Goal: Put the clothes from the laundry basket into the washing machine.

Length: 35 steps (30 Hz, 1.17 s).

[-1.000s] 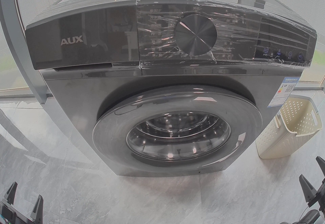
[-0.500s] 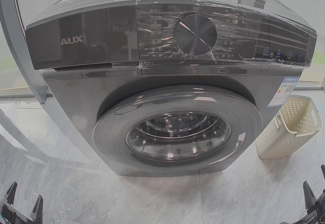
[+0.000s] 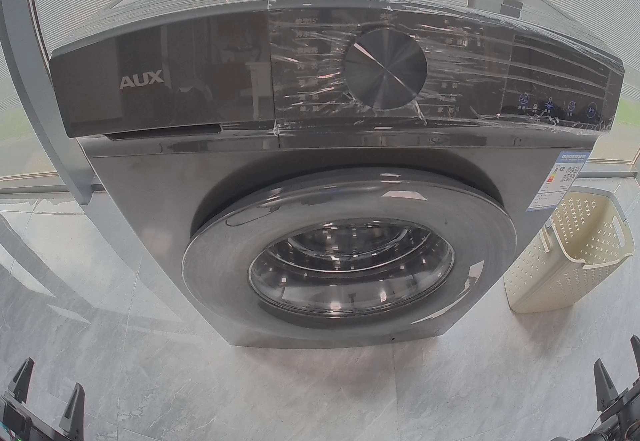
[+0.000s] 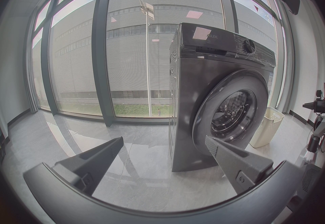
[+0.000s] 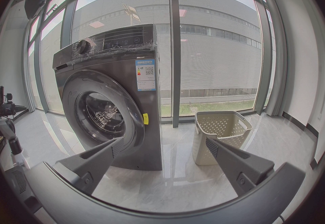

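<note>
Since a second ago, the right end effector [image 3: 617, 359] has dropped lower toward the bottom right corner of the head view, while the left end effector [image 3: 53, 374] sits where it was, low at the bottom left. Both are released, fingers spread wide with nothing between them, and both hang above the floor [image 3: 320, 389] well short of the machine.

The laundry basket [image 5: 220, 133], cream and perforated, stands upright on the floor on the robot's right, just beside the washing machine [image 3: 167, 196] with a narrow gap between them. No clothing can be made out over its rim from the right wrist view. The machine's round door [image 3: 220, 249] is shut, and the steel drum shows through its glass. Clear wrap covers the control panel [image 3: 453, 76] around the dial [image 3: 385, 68]. Tall windows [image 5: 216, 48] rise behind the machine and basket.
</note>
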Motion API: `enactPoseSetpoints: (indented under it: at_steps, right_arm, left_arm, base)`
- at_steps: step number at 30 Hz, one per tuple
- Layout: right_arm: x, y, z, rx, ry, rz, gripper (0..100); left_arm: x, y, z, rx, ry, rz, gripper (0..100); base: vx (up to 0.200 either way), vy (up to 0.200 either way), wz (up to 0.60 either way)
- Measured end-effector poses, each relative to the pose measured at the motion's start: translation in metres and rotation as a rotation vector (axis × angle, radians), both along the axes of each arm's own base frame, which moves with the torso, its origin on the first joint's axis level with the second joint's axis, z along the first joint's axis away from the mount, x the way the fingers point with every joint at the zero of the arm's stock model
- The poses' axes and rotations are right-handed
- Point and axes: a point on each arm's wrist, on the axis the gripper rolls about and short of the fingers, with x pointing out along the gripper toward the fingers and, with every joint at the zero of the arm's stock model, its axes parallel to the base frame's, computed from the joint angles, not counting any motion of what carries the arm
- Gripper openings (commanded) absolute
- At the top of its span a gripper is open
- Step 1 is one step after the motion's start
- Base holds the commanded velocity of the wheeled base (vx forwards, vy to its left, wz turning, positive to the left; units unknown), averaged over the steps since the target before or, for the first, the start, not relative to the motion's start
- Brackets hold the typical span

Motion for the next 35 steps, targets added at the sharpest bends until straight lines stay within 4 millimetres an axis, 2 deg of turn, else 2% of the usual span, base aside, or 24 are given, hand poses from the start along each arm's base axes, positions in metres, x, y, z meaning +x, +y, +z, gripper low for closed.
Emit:
enactPoseSetpoints:
  at_steps: [35]
  right_arm:
    - [-0.0001, 0.0008, -0.001, -0.017, 0.009, 0.037, 100]
  left_arm:
    - [0.0, -0.0002, 0.0002, 0.015, -0.001, -0.007, 100]
  base:
    - [0.0, 0.0, 0.0]
